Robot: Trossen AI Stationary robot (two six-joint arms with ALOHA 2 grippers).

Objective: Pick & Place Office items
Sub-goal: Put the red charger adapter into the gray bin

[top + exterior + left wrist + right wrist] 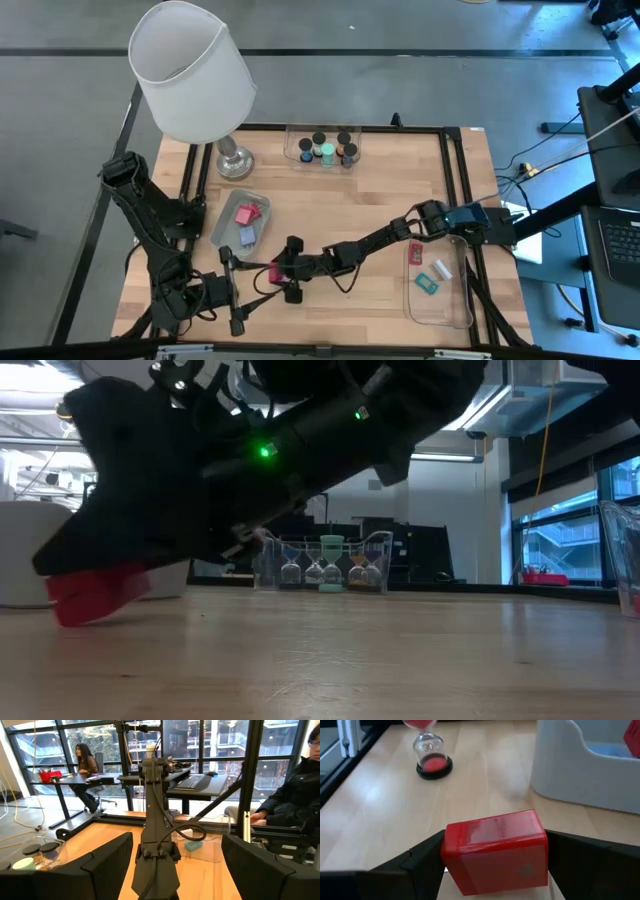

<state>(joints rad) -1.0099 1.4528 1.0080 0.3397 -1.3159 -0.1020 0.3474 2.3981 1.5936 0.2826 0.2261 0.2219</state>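
My right gripper (277, 272) is clamped on a red block (495, 851), one finger on each side face. The low view shows the block (95, 592) tipped, one edge at or just off the wooden table (350, 200), so it's either just lifted or about to land; can't tell which. Side grip keeps the top face clear, and the arm reaches low across the table to get there.

Block sits just beside the grey tray (222, 228) near the lamp (195, 75), which already holds a pink block (246, 214) and a blue piece (247, 236). My guess: that tray is the red block's target.

My left gripper (228, 290) is parked at the near left, fingers spread, holding nothing, facing the right arm and clear of it.

Hourglass timers (327, 148) sit in the far tray; a red-based one (434, 755) stands loose beyond the block. A teal item is in the right-hand tray.
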